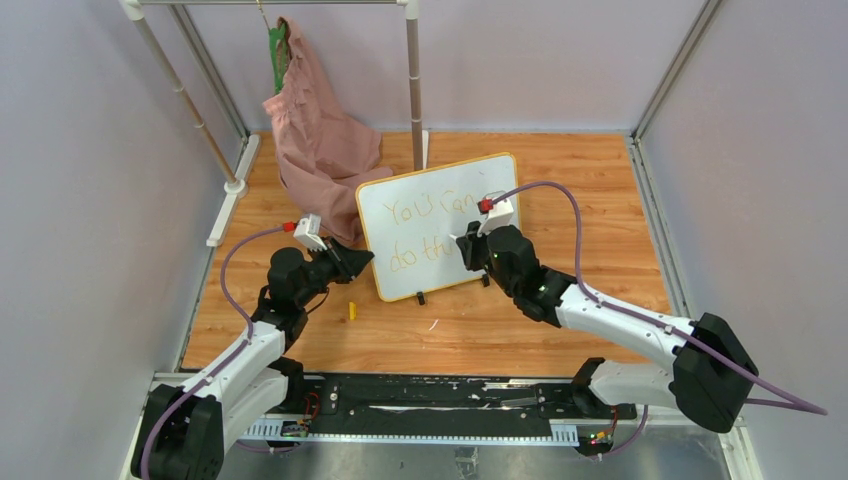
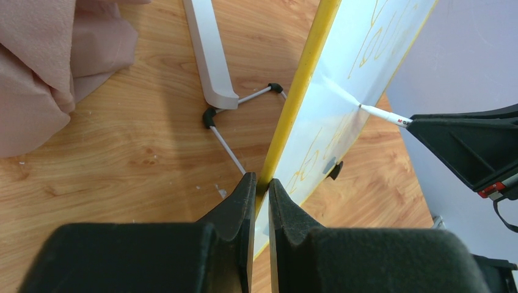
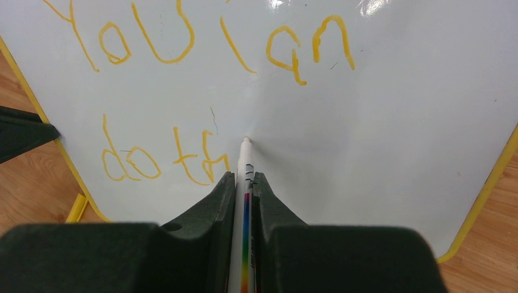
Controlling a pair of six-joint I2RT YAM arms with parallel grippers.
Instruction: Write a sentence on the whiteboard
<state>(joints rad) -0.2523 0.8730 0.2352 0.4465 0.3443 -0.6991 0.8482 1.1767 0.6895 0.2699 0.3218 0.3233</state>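
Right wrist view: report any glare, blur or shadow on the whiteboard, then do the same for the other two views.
Right wrist view: glare spots at the top of the whiteboard, the sentence sharp, the right gripper soft. Left wrist view: the pen mirrored in the gloss, the left gripper dark, slightly blurred. Top external view: even light, no glare on the board.

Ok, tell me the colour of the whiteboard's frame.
Yellow, slightly orange. The whiteboard's frame shows best in the left wrist view, edge-on and close up.

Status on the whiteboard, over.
Left tool shut on whiteboard frame. Right tool shut on marker, tip at board. Sentence unfinished: second line partway. Nothing blocking.
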